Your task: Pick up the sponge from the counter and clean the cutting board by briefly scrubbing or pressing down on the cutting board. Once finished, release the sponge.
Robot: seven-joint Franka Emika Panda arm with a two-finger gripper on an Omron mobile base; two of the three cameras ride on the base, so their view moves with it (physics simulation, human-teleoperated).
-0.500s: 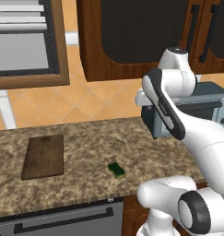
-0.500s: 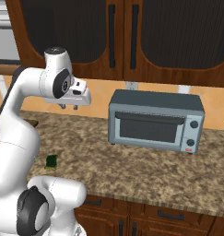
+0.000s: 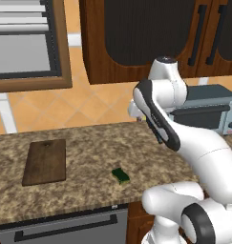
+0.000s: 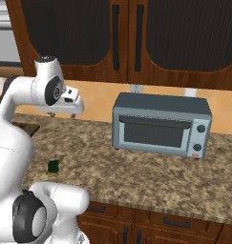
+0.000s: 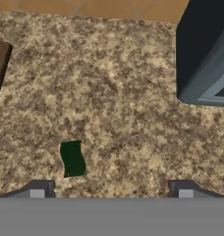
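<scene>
Your spread pincer point(image 5: 111, 189) has swung out above the speckled granite table point(image 3: 89, 147), lining up on the small dark green sponge point(image 5: 73, 158).

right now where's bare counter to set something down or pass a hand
Bare granite lies between the cutting board and the sponge, and between the sponge and the toaster oven. Tightest is by the oven, where the gripper hangs above the counter.

Upper cabinets point(image 4: 136, 33): dark wood, dark panel doors, long black handles. Backsplash point(image 3: 65, 105): orange-tan tiles laid diagonally. Toaster oven point(image 4: 160, 125): grey-blue, two knobs, against the backsplash. Window point(image 3: 24, 43): wood-framed, pale blinds. Lower drawers point(image 4: 174, 223): brown wood, dark pulls. Outlets point(image 4: 134, 88): white.
</scene>
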